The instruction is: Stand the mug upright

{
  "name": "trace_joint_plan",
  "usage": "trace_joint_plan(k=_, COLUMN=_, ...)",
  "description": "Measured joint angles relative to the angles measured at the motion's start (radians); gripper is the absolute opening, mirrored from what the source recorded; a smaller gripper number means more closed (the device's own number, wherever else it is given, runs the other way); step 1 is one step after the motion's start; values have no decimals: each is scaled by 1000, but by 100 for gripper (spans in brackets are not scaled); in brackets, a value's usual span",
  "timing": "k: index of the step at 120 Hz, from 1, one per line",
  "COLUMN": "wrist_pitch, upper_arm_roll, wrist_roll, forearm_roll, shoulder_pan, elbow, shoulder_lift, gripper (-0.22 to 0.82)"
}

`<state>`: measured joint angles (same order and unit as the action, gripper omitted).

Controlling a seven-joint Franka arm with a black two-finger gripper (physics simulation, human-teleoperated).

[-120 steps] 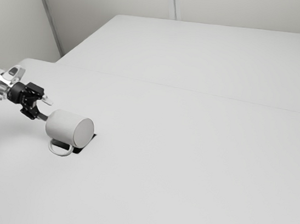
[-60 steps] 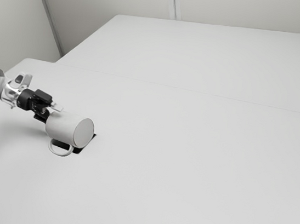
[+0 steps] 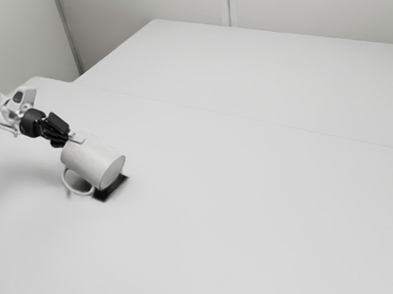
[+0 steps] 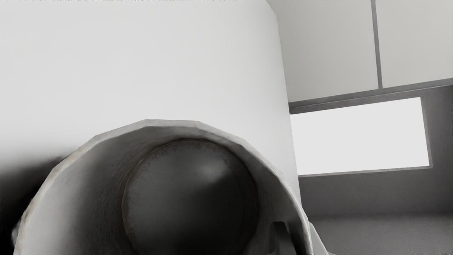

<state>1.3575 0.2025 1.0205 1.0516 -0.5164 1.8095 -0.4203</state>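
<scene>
Jaws pinching mug (image 3: 90,160) by rim, long axis slanted, mouth toward them, base lower

bench (image 3: 244,226): plain, white
second table (image 3: 278,78): white, beyond bench
walls (image 3: 136,1): pale, gray seams
bright panel (image 4: 357,138): rectangular, dark gray surround (image 4: 371,194)
light: soft

The mug (image 4: 170,124) turns its open mouth to the camera, showing a shaded inside down to its round bottom (image 4: 191,191). One dark finger (image 4: 282,238) stands inside, against the mug's side, and a paler one lies outside it, the side between them. Across the mouth from the fingers is a dark patch (image 4: 17,187), probably shadow. Past the white table (image 4: 159,63) are pale panels (image 4: 329,46) and a bright rectangle (image 4: 357,138) set in a grey wall (image 4: 354,194).
</scene>
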Motion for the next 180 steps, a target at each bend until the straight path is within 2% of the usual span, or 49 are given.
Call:
trace_joint_plan(k=24, wrist_pitch=27, upper_arm_roll=2, wrist_roll=-21, forearm_roll=-74, shoulder_pan=53, elbow=19, shoulder_lift=114, gripper=-17)
trace_joint_plan(k=53, wrist_pitch=229, upper_arm_roll=-2, wrist_roll=-147, forearm_roll=-481, shoulder_pan=261, elbow=9, shoulder_lift=272, gripper=-18)
trace_joint_plan(k=70, wrist_pitch=361, upper_arm_roll=-87, wrist_roll=-261, forearm_roll=-775, shoulder_pan=306, elbow=14, shoulder_lift=302, gripper=-18)
trace_joint_plan(k=84, wrist_pitch=480, upper_arm_roll=-139, wrist_roll=-353, forearm_roll=-909, shoulder_pan=313, elbow=45, shoulder_lift=313, gripper=-18)
trace_joint_plan(k=121, wrist_pitch=803, upper_arm_roll=-159, wrist_roll=-553, forearm_roll=-976, shoulder_pan=321, elbow=229, shoulder_lift=378, gripper=-18)
trace_joint_plan(k=164, wrist_pitch=932, upper_arm_roll=-171, wrist_roll=-706, forearm_roll=-979, shoulder_pan=324, elbow=344, shoulder_lift=370, gripper=-18)
trace_joint_plan(k=167, wrist_pitch=936, upper_arm_roll=-171, wrist_roll=-714, forearm_roll=-978, shoulder_pan=323, elbow=347, shoulder_lift=369, gripper=-15)
trace_joint_plan(k=180, wrist_pitch=945, upper_arm_roll=-177, wrist_roll=-743, forearm_roll=-973, shoulder_pan=319, elbow=352, shoulder_lift=370, gripper=10)
